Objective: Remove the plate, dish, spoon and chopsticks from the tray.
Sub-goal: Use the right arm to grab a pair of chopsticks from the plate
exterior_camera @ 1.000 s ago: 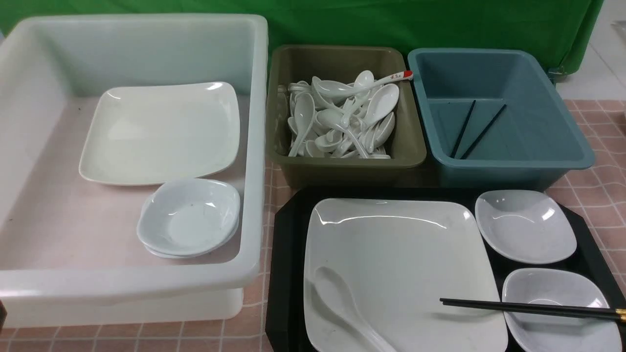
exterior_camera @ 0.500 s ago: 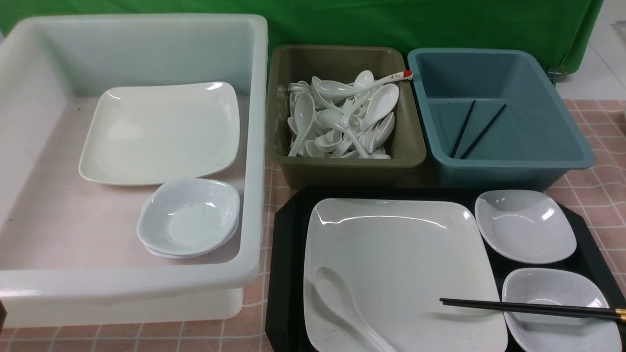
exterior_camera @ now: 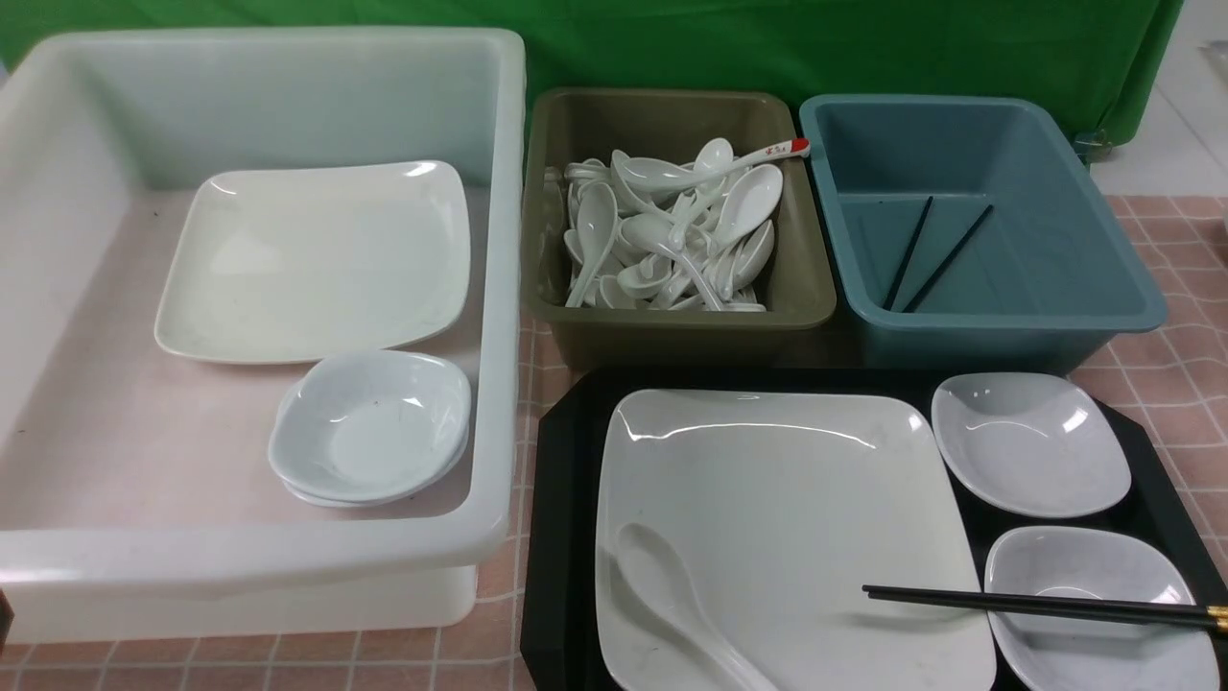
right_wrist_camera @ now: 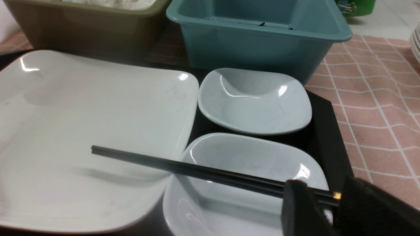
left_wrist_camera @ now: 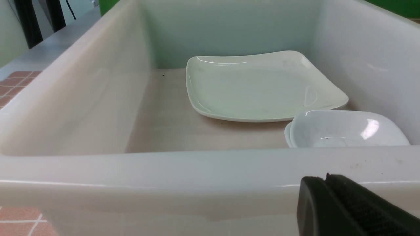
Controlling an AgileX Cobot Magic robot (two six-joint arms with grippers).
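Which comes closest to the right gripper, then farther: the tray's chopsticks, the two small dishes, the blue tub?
1. chopsticks, end at the right gripper
2. nearer small dish, under the chopsticks
3. farther small dish, behind it
4. blue tub, beyond the tray

Bench surroundings, as I am seeing them. A green cloth backdrop [exterior_camera: 672,43] is hanging across the far side, creasing slightly toward its right end. In front of the backdrop, a pink tablecloth [exterior_camera: 1185,288] with a white grid is covering the table and rippling a little. Right of the backdrop, pale floor [exterior_camera: 1175,144] tiles are showing. Beside the backdrop's left end, my left wrist camera is picking up a grey ledge [left_wrist_camera: 49,46], two dark upright posts [left_wrist_camera: 26,23] and a pale wall [left_wrist_camera: 8,39]. Light is falling softly and evenly.
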